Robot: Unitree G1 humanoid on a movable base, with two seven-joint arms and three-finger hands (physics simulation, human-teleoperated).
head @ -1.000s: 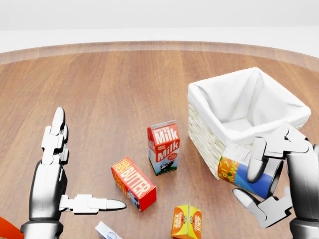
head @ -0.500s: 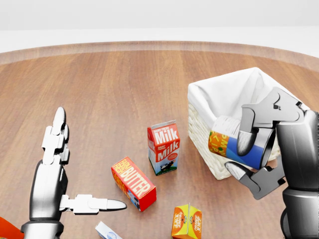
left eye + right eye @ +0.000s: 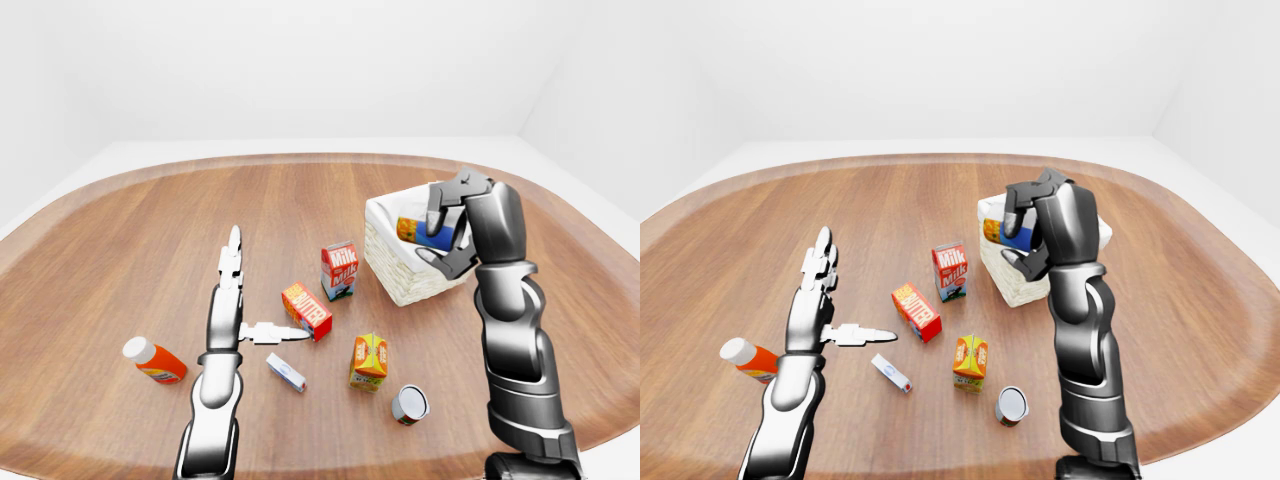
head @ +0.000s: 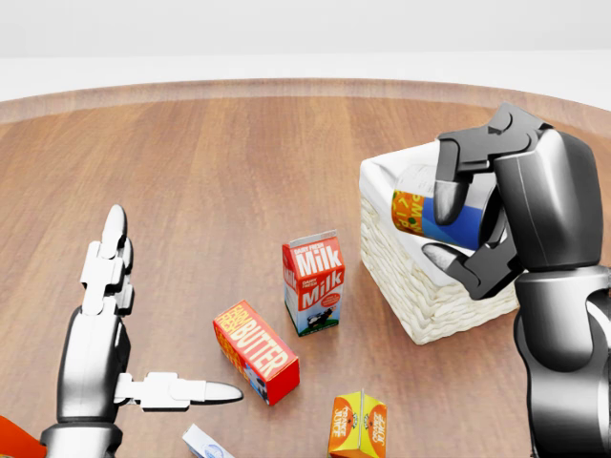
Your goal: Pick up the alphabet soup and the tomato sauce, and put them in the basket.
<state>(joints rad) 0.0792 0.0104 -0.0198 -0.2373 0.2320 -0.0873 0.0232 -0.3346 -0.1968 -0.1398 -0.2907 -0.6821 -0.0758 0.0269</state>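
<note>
Wood-grain table (image 3: 120,230) is spreading under everything, white walls behind. Right hand (image 4: 477,215) is gripping the alphabet soup (image 4: 434,215) can (lying sideways) just above the basket (image 4: 420,296), over its left rim in the head view. Left hand (image 4: 119,329) is hovering with fingers spread, holding nothing, well left of the basket. Tomato sauce (image 3: 409,404) can is sitting below the basket, near an orange carton (image 3: 369,360). Milk carton (image 4: 313,282) is standing just left of the basket.
</note>
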